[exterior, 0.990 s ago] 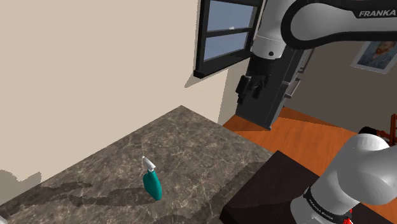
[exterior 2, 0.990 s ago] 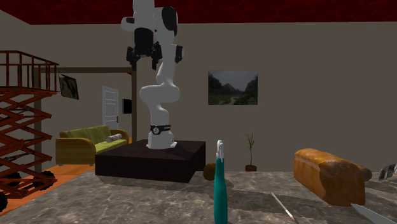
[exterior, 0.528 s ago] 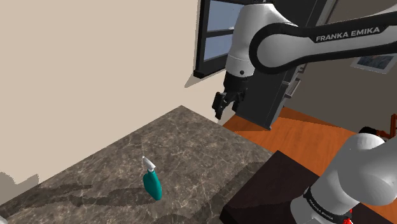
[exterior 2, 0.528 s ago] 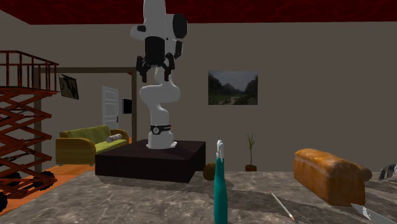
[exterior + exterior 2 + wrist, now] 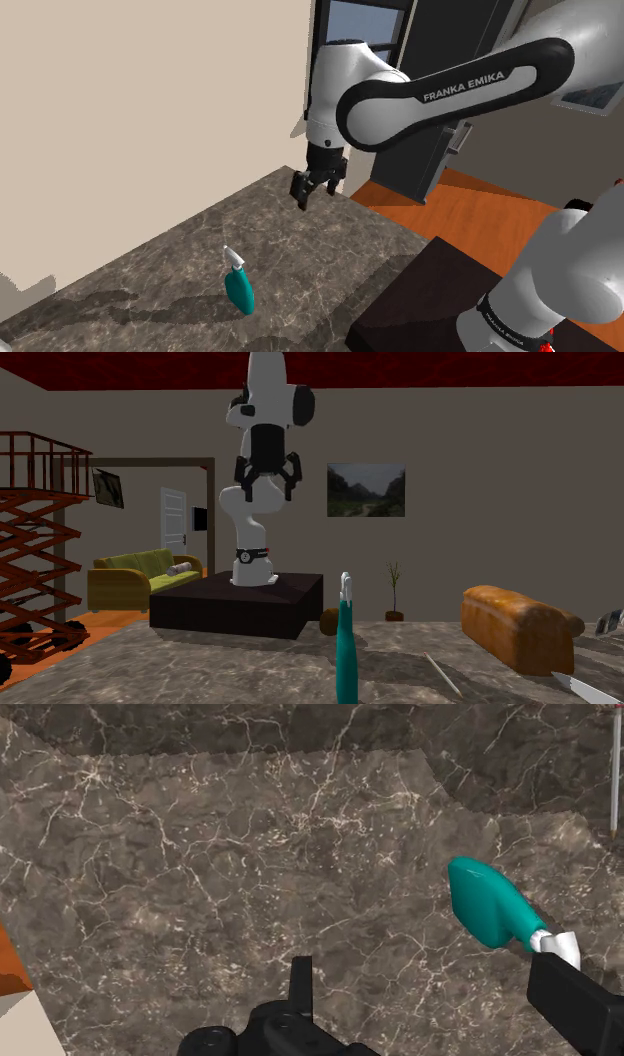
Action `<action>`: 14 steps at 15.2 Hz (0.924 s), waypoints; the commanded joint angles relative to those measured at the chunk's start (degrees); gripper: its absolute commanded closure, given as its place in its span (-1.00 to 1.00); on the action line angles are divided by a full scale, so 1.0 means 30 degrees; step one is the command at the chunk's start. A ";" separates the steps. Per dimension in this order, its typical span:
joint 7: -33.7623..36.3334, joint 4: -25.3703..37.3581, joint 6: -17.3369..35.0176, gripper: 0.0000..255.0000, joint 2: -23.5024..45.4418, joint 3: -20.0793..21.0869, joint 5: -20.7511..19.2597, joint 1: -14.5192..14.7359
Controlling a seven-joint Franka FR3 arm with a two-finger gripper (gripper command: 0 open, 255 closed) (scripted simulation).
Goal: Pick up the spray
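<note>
Teal spray (image 5: 238,288) with a white nozzle stands upright on the dark marble desk (image 5: 300,230), out in the open part and nothing touching it. Second exterior view: spray (image 5: 346,652) is close to the camera and the arm is well behind it.

My jaws are wide open, holding nothing. The fingers (image 5: 300,979) stand far apart. Shoulder view: jaws hang in the air over the desk's far edge by the beige wall, and the spray is well apart from them, lower and toward the shoulder view's left. Wrist view: spray (image 5: 485,902) shows off toward one finger, nozzle end nearest that fingertip, not in the middle of the gap and not touched.

Versus half a second ago, the jaws have come down and moved toward the shoulder view's left, from below the window (image 5: 360,40) to just above the desk edge. In the second exterior view they sit lower and further right. The spray has not moved.

Also on the desk are a bread loaf (image 5: 520,627) and a thin stick (image 5: 440,674). The dark stand (image 5: 240,607) is behind.
</note>
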 commanded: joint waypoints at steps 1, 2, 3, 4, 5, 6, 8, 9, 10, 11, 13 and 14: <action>0.0792 0.0654 0.0583 -1.00 0.1349 0.0516 -0.0477 0.0148; 0.1188 0.1041 0.0836 -1.00 0.2064 0.0734 -0.0782 0.0229; 0.1593 0.1452 0.1067 -1.00 0.2790 0.0928 -0.1115 0.0328; 0.2006 0.1886 0.1275 -1.00 0.3526 0.1100 -0.1474 0.0445; 0.2422 0.2343 0.1457 -1.00 0.4269 0.1246 -0.1855 0.0582; 0.2837 0.2824 0.1615 -1.00 0.5019 0.1366 -0.2251 0.0742; 0.3652 0.3859 0.1852 -1.00 0.6531 0.1517 -0.3071 0.1138; 0.4042 0.4413 0.1931 -1.00 0.7290 0.1549 -0.3482 0.1375; 0.4415 0.4992 0.1986 -1.00 0.8049 0.1553 -0.3885 0.1637; 0.4768 0.5597 0.2016 -1.00 0.8807 0.1532 -0.4277 0.1920; 0.5404 0.6885 0.2005 -1.00 1.0319 0.1430 -0.5009 0.2542; 0.5685 0.7569 0.1965 -1.00 1.1073 0.1355 -0.5346 0.2873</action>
